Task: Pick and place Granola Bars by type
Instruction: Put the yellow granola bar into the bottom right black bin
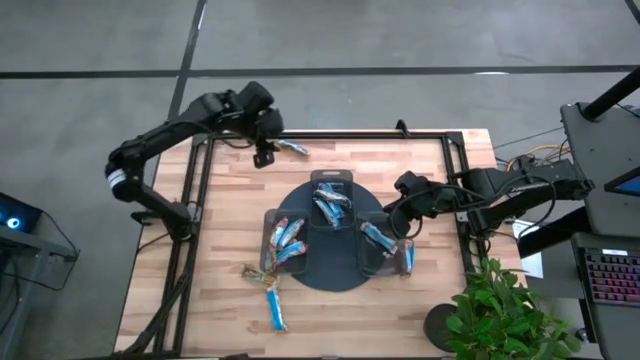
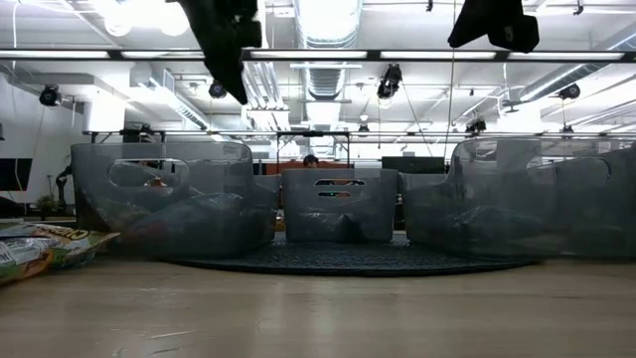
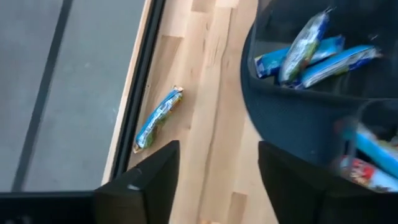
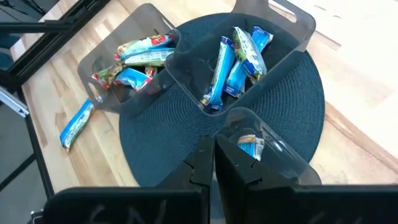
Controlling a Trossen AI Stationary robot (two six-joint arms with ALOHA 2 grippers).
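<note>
Left gripper (image 3: pixel 214 171) above granola bar (image 3: pixel 158 117)

Looks like a robotics lab or industrial workshop space, not anyone's home. The low view gives it away: open ceiling with exposed ducting (image 2: pixel 328 75), hanging cables and strip lights (image 2: pixel 139 12). From above there's a grey concrete floor (image 1: pixel 90 40) around a butcher-block table (image 1: pixel 330 310) in a black metal frame (image 1: pixel 195 200), plus a keyboard (image 1: pixel 612 275) on the right and a potted plant (image 1: pixel 505 310) nearby.
</note>
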